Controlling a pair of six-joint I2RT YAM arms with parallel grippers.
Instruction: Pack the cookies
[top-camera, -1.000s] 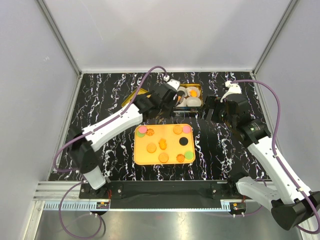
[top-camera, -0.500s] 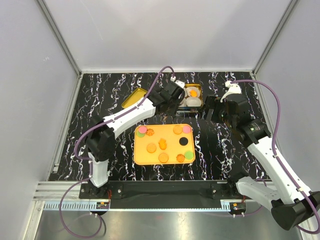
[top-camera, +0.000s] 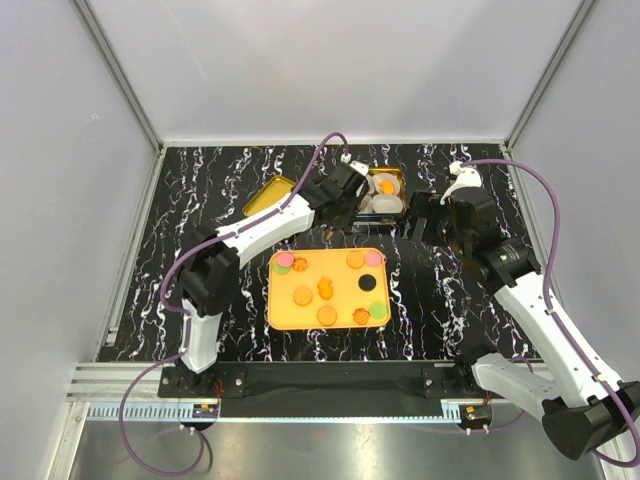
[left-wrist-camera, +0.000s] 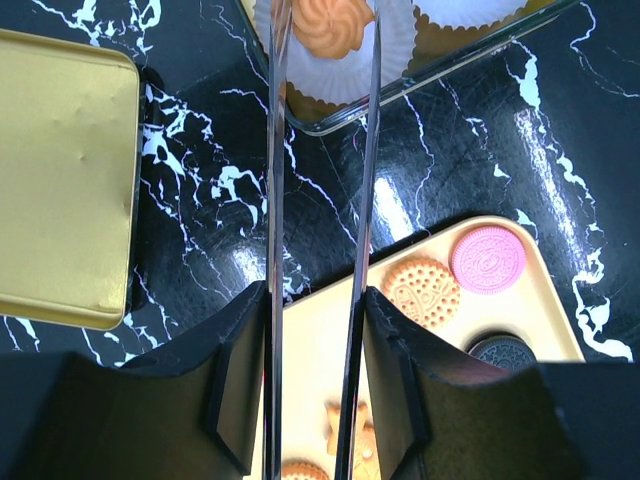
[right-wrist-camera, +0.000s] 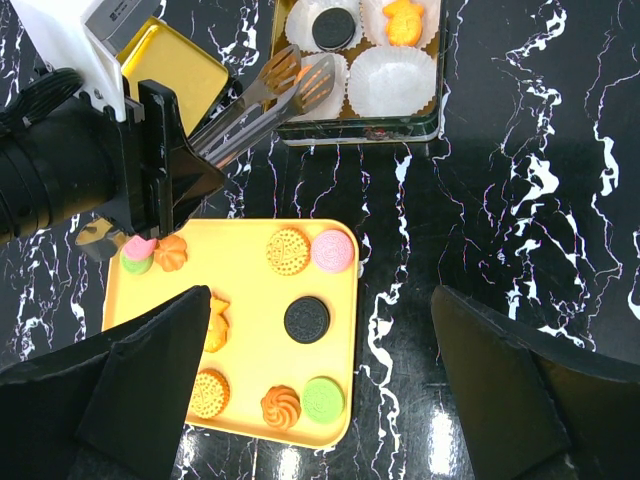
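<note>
My left gripper (top-camera: 345, 190) is shut on metal tongs (left-wrist-camera: 275, 150), also seen in the right wrist view (right-wrist-camera: 290, 85). The tong blades flank an orange swirl cookie (left-wrist-camera: 335, 25) lying in a white paper cup (left-wrist-camera: 390, 55) in the tin (top-camera: 392, 176). The tin (right-wrist-camera: 360, 125) also holds a black cookie (right-wrist-camera: 332, 28) and an orange one (right-wrist-camera: 403, 20) in cups. Several more cookies, orange (top-camera: 303, 296), black (top-camera: 368, 283), pink (top-camera: 372, 259) and green (top-camera: 378, 310), lie on the yellow tray (top-camera: 345, 300). My right gripper (top-camera: 425, 218) is open and empty, above the tray's right side (right-wrist-camera: 320, 340).
The tin's gold lid (top-camera: 268, 195) lies on the black marbled table left of the tin; it fills the left of the left wrist view (left-wrist-camera: 60, 180). One cup (right-wrist-camera: 392, 80) in the tin is empty. Grey walls enclose the table.
The left arm's elbow has swung right and forward while the tongs stayed at the tin with the orange cookie. The right arm has not moved.
</note>
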